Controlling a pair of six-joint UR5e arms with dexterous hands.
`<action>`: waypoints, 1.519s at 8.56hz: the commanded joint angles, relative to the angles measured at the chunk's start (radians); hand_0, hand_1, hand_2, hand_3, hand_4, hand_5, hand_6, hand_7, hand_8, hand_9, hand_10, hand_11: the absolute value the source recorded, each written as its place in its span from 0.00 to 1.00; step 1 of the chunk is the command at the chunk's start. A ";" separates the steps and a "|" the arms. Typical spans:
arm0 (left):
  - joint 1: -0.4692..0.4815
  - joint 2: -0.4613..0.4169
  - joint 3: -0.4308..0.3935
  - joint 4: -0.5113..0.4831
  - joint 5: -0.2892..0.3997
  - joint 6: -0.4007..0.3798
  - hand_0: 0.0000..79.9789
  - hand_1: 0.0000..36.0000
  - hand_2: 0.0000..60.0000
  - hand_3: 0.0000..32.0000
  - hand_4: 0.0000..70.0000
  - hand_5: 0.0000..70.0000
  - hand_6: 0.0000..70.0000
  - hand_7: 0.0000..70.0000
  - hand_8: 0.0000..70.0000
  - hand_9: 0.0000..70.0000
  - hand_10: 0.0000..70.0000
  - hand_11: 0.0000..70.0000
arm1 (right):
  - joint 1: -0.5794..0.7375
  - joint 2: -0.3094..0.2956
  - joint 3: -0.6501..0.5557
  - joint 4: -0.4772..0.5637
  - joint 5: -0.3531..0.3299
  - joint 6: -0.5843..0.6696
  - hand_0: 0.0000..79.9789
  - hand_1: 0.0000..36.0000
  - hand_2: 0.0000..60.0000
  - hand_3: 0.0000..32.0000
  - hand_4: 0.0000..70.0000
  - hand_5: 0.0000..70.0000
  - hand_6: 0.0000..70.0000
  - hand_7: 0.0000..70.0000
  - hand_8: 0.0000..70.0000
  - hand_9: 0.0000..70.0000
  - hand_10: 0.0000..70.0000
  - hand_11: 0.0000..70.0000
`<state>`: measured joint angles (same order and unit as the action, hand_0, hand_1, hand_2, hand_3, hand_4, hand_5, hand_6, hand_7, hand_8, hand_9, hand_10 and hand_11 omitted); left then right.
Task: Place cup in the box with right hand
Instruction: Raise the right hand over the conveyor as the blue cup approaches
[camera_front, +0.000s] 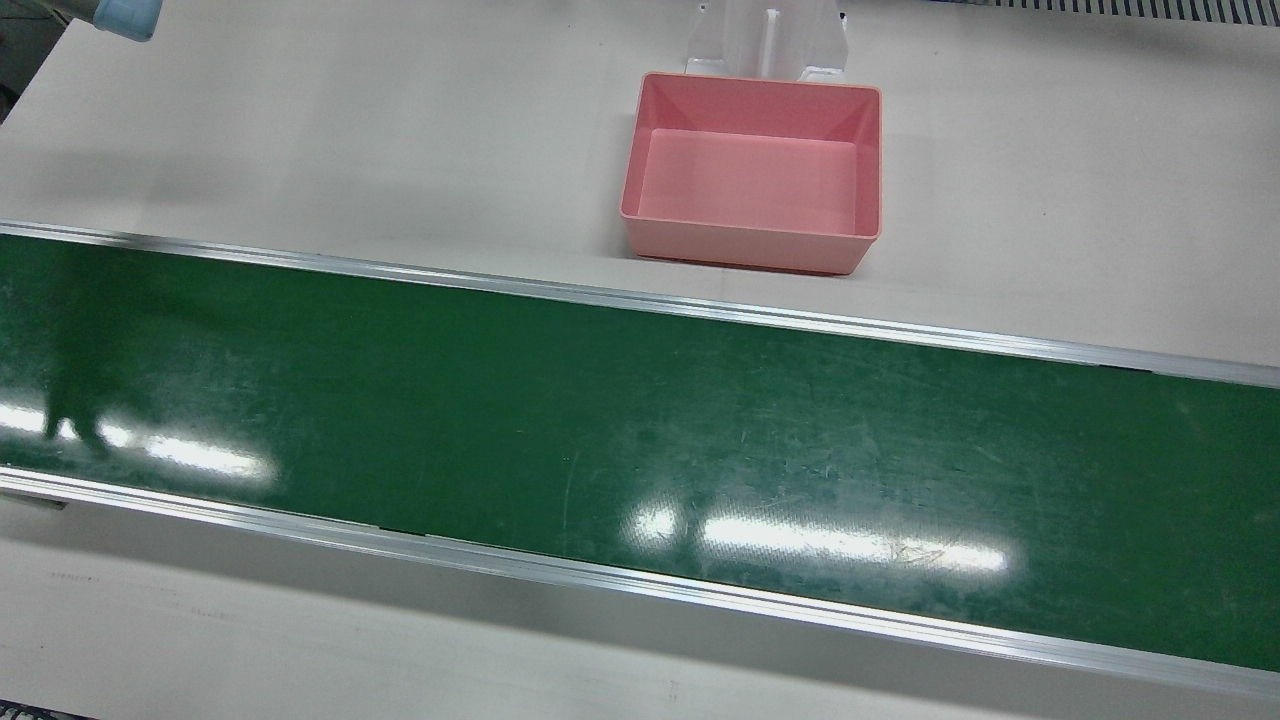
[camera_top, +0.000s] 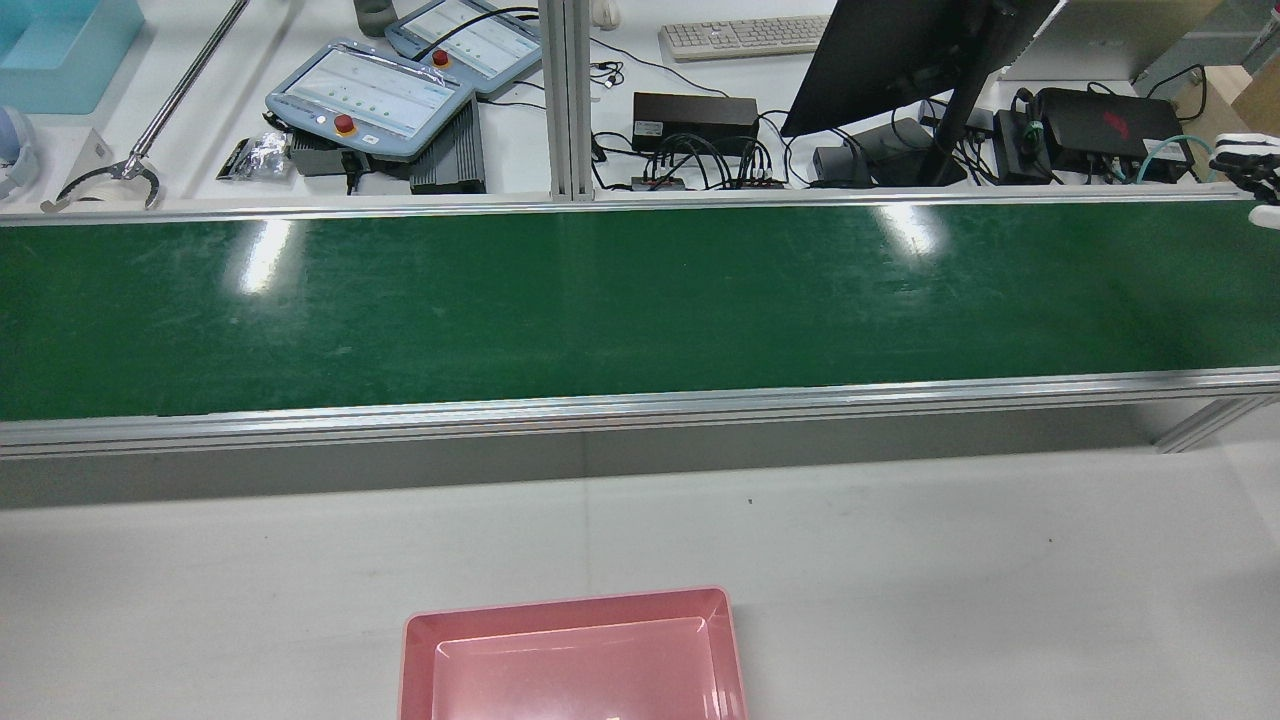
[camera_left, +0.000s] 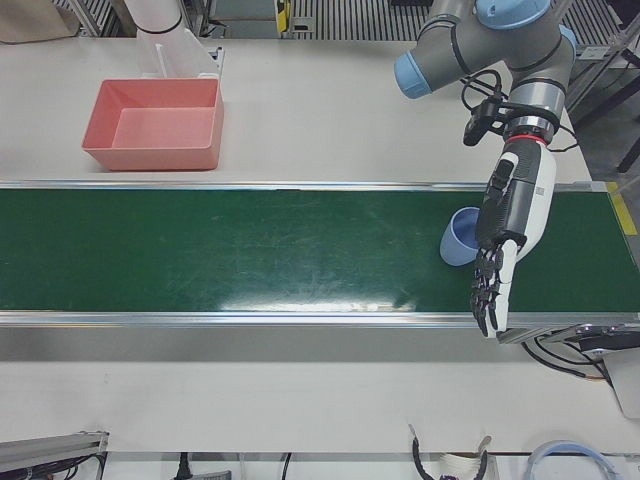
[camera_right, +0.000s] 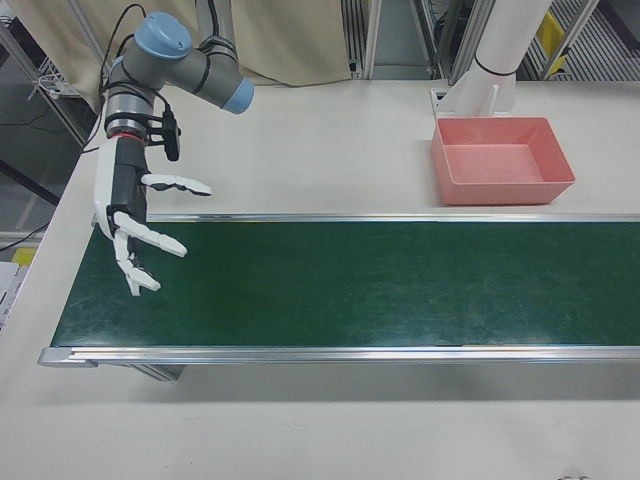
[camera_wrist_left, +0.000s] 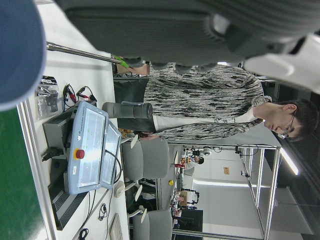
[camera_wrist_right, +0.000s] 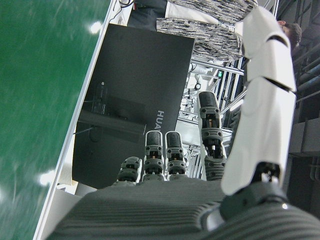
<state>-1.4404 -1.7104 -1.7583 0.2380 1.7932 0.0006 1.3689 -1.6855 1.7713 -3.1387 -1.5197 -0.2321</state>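
Note:
A light blue cup (camera_left: 461, 238) sits on the green belt (camera_left: 250, 250) near its end by the left arm, right beside my left hand (camera_left: 500, 245). That hand is held with its fingers pointing nearly sideways, open; the cup shows as a blue blur in the left hand view (camera_wrist_left: 17, 50). My right hand (camera_right: 135, 235) is open with fingers spread, over the opposite end of the belt (camera_right: 350, 280), far from the cup. It also shows in the right hand view (camera_wrist_right: 210, 145). The pink box (camera_front: 750, 170) stands empty on the white table behind the belt, also seen in the right-front view (camera_right: 500, 160).
The belt has raised aluminium rails (camera_front: 640, 300) along both sides. A white pedestal (camera_front: 765, 40) stands just behind the box. Beyond the belt are teach pendants (camera_top: 370, 95), a monitor (camera_top: 900, 50), cables and a person (camera_wrist_left: 210, 105).

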 joint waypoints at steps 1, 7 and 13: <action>0.000 0.000 0.000 -0.002 0.000 0.001 0.00 0.00 0.00 0.00 0.00 0.00 0.00 0.00 0.00 0.00 0.00 0.00 | -0.187 0.093 0.010 -0.056 0.161 -0.004 0.69 0.47 0.16 0.00 0.41 0.09 0.11 0.40 0.17 0.32 0.06 0.11; 0.000 0.000 0.002 -0.002 0.000 0.001 0.00 0.00 0.00 0.00 0.00 0.00 0.00 0.00 0.00 0.00 0.00 0.00 | -0.378 0.248 0.039 -0.222 0.349 -0.024 0.70 0.44 0.08 0.00 0.45 0.08 0.10 0.38 0.16 0.30 0.02 0.05; 0.000 0.000 0.002 0.000 0.000 -0.001 0.00 0.00 0.00 0.00 0.00 0.00 0.00 0.00 0.00 0.00 0.00 0.00 | -0.507 0.366 0.085 -0.345 0.516 -0.144 0.70 0.48 0.13 0.00 0.46 0.08 0.09 0.37 0.15 0.28 0.00 0.00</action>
<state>-1.4404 -1.7104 -1.7578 0.2377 1.7932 0.0013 0.8781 -1.3554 1.8671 -3.4788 -1.0245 -0.3361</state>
